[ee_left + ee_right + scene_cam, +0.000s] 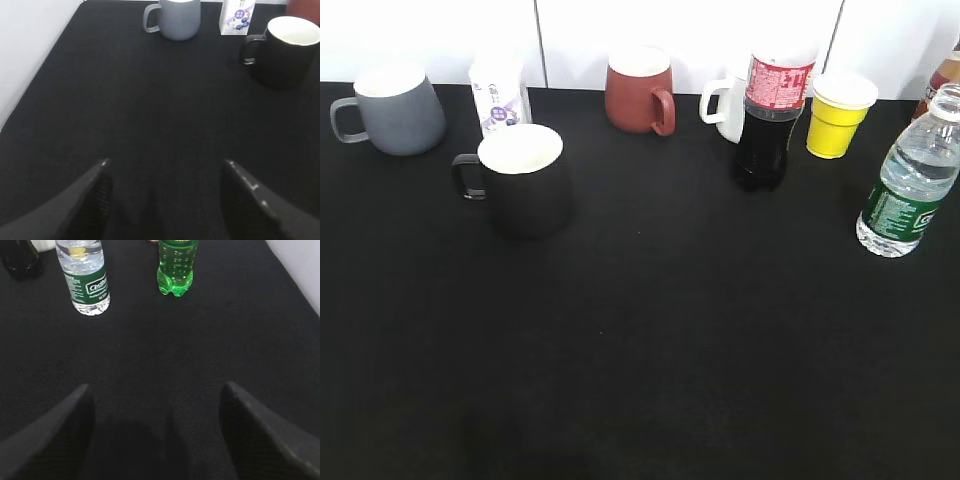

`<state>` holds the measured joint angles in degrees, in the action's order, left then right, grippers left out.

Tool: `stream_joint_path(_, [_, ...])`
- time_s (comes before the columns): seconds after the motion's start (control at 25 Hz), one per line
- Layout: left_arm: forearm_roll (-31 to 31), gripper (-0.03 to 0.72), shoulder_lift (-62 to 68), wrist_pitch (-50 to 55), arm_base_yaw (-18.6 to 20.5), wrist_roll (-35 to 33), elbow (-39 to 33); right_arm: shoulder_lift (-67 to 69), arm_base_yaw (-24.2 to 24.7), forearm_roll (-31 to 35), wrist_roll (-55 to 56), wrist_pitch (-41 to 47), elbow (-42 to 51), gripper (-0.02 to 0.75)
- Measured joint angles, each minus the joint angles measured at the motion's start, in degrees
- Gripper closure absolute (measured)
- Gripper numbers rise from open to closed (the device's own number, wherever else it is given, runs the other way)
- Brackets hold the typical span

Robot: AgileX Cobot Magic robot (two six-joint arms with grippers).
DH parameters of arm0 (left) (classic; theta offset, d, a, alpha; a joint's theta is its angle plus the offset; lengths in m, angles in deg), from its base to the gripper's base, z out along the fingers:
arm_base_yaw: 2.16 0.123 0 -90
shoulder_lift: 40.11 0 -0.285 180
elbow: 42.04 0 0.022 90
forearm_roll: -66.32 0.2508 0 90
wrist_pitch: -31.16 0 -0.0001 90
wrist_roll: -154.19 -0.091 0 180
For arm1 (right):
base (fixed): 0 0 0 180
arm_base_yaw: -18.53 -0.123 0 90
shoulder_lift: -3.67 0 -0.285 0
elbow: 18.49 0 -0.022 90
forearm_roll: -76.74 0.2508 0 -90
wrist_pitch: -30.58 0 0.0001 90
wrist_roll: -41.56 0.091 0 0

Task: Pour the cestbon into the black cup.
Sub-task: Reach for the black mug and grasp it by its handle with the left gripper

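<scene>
The cestbon [910, 180], a clear water bottle with a dark green label, stands upright at the table's right edge; it also shows in the right wrist view [85, 277]. The black cup [525, 180], white inside with its handle to the left, stands left of centre; it also shows in the left wrist view [287, 50]. My left gripper [165, 165] is open and empty over bare cloth, well short of the cup. My right gripper [155, 390] is open and empty, short of the bottle. Neither gripper shows in the exterior view.
Along the back stand a grey mug [390, 110], a small white carton [500, 95], a brick-red mug [640, 92], a white mug [725, 105], a cola bottle [767, 115] and a yellow cup [840, 115]. A green soda bottle [176, 267] stands right of the cestbon.
</scene>
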<state>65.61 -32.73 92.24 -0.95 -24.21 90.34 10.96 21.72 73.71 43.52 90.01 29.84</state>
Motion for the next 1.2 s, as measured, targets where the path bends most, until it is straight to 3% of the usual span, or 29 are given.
stream_joint_path(0.36, [0.00,0.176,0.00,0.00,0.00,0.00,0.00,0.00,0.00,0.01,-0.05,0.00,0.00,0.147])
stream_joint_path(0.44, [-0.58,0.229,1.35,-0.06,0.00,0.00,0.00,0.00,0.00,0.01,-0.05,0.00,0.00,0.147])
stream_joint_path(0.52, [-0.87,0.283,9.69,-0.33,0.00,-0.76,1.97,0.00,0.00,0.01,-0.05,0.00,0.00,0.147])
stream_joint_path(0.64, [-1.62,0.289,23.21,-6.60,-1.58,-1.60,8.57,0.00,0.00,0.01,0.00,0.00,0.00,0.147])
stream_joint_path(0.72, [-3.64,0.268,31.81,-14.78,-3.67,-4.41,11.67,0.00,0.00,0.01,0.00,0.00,0.00,0.147])
stream_joint_path(0.88, [-6.30,0.218,44.53,-41.18,-11.90,-8.59,11.37,0.00,0.00,0.01,-0.06,0.00,0.00,0.147])
stream_joint_path(1.0, [-11.23,0.218,52.59,-63.89,-17.51,-8.77,0.70,0.00,0.00,0.06,-0.06,0.00,0.00,0.147])
stream_joint_path(1.12, [-14.46,0.218,61.83,-84.98,-20.36,-8.77,-10.41,0.00,0.00,0.06,0.00,0.00,0.00,0.147])
stream_joint_path(1.2, [-14.46,0.218,71.54,-94.79,-22.16,-8.77,-11.70,0.00,0.00,0.06,0.00,0.00,0.00,0.147])
